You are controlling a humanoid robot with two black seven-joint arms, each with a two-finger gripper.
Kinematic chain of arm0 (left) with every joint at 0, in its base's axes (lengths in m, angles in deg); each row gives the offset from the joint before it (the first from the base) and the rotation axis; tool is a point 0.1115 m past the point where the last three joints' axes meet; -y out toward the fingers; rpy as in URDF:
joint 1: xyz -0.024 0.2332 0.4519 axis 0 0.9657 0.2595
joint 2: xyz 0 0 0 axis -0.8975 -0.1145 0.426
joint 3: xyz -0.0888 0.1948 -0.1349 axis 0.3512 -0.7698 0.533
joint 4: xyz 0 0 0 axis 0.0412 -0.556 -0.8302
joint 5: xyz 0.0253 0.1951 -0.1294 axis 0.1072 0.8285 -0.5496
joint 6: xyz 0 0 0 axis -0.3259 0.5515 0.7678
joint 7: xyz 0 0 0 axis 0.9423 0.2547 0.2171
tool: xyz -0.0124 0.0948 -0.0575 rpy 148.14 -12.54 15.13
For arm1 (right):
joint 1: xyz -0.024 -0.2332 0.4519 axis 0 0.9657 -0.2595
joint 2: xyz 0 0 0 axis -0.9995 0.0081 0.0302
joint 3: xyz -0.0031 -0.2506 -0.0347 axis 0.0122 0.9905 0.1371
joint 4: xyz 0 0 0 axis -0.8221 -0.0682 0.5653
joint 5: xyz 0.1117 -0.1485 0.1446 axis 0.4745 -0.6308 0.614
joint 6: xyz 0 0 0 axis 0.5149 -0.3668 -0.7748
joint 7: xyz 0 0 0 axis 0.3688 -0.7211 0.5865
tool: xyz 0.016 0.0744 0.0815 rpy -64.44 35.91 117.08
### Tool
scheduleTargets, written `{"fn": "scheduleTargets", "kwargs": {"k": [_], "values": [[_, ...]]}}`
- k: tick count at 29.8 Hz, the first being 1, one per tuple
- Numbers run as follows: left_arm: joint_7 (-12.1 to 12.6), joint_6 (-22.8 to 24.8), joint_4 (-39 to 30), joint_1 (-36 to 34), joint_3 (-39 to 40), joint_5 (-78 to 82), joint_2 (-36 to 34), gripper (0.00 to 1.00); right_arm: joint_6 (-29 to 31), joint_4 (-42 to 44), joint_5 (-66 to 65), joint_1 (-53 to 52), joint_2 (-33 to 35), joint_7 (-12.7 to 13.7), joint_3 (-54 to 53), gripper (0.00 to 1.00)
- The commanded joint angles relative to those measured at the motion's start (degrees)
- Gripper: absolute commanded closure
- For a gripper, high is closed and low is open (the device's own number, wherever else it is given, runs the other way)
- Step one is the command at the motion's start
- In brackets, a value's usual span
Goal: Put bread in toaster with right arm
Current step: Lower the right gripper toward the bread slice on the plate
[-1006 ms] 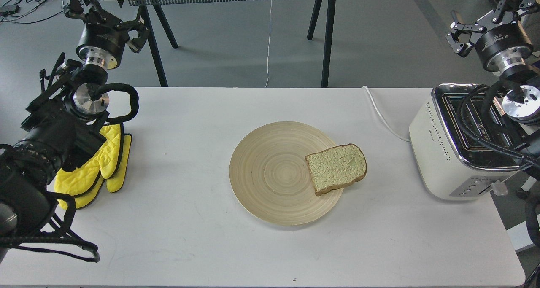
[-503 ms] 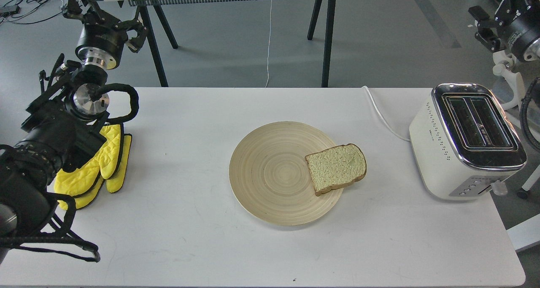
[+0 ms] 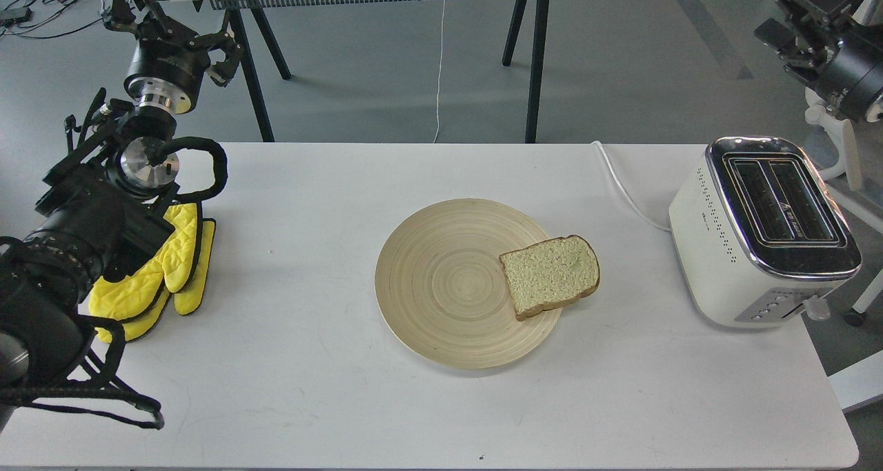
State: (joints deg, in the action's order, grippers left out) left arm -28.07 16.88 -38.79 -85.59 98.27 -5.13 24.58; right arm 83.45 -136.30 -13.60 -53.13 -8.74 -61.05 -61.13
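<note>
The scene is lit brightly and evenly from overhead, and only soft, short shadows are cast beneath the plate (image 3: 441,319) and toaster (image 3: 731,250). Mild glare is seen on the toaster's chrome top; focus is kept sharp throughout.

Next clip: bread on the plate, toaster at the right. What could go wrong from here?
1. The bread overhangs the plate rim at its right side; a poor grasp may tip it onto the table.
2. The toaster slots are narrow, so a tilted slice could jam on the top.
3. The right gripper sits beyond the toaster; reaching in, it might bump it.
</note>
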Motion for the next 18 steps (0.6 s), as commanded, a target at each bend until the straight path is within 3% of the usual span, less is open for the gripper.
{"fn": "scheduleTargets", "kwargs": {"k": [1, 5, 12, 18], "values": [[0.09, 0.0, -0.08, 0.0, -0.11, 0.0, 0.0, 0.0, -0.35, -1.96, -3.51, 0.45, -0.93, -0.16, 4.5, 0.02], [0.09, 0.0, 0.01, 0.0, -0.11, 0.0, 0.0, 0.0, -0.52, -1.1, -3.78, 0.89, -5.76, -0.33, 8.56, 0.02], [0.09, 0.0, -0.08, 0.09, -0.11, 0.0, 0.0, 0.0, -3.86, 8.65, -4.22, 8.09, -18.24, -0.51, 9.35, 0.03], [0.09, 0.0, -0.08, 0.09, -0.11, 0.0, 0.0, 0.0, -5.7, 13.23, -4.22, 12.4, -21.32, -0.33, 11.55, 0.05]]}}
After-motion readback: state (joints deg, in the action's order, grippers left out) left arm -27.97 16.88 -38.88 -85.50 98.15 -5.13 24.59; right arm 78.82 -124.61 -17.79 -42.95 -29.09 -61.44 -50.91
